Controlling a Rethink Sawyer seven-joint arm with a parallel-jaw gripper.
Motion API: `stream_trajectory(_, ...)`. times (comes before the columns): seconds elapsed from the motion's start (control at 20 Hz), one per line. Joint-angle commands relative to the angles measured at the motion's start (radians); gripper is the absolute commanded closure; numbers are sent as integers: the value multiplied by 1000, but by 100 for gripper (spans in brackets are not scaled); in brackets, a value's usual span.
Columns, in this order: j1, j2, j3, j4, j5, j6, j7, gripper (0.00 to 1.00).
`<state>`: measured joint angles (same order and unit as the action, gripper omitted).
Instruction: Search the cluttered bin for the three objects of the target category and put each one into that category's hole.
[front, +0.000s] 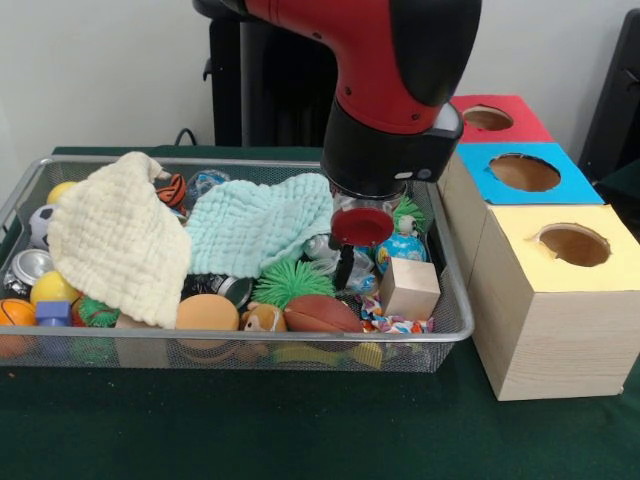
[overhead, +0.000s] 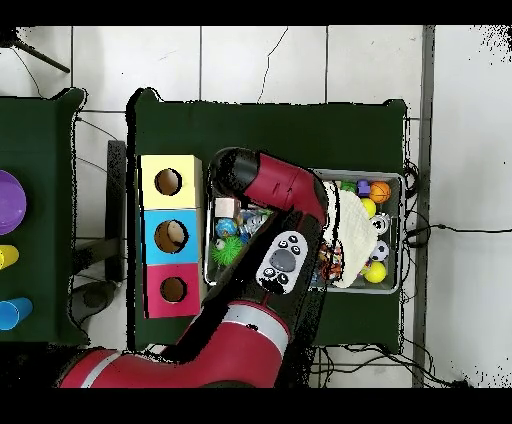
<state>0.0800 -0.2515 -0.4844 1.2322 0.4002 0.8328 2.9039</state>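
Observation:
A wire bin (front: 200, 340) holds mixed toys under two cloths, a cream one (front: 115, 235) on the left and a mint one (front: 258, 225) in the middle. My gripper (front: 347, 268) hangs low in the bin's right part, over a green spiky ball (front: 290, 280), a brown football (front: 322, 313) and a wooden cube (front: 410, 288). It is open and grips nothing. To the right stand three boxes with round holes: red (front: 505, 125), blue (front: 565, 185) and yellow (front: 520, 300). In the overhead view my arm (overhead: 285, 215) covers the gripper; the cube (overhead: 226, 208) shows beside it.
An orange ball (front: 205, 313), a yellow ball (front: 52, 288), a blue block (front: 52, 312), a soccer ball (front: 40, 225) and a patterned blue ball (front: 402, 250) lie in the bin. The boxes sit tight against the bin's right wall. Green cloth covers the table (front: 300, 420).

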Motion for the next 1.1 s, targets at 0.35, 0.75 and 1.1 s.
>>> stream_trajectory(0.35,-56,183,58,-246,41,60,198,0)
stream_trajectory(0.75,-88,229,47,-317,36,103,181,0)
stream_trajectory(1.1,-94,170,82,-199,32,49,121,0)
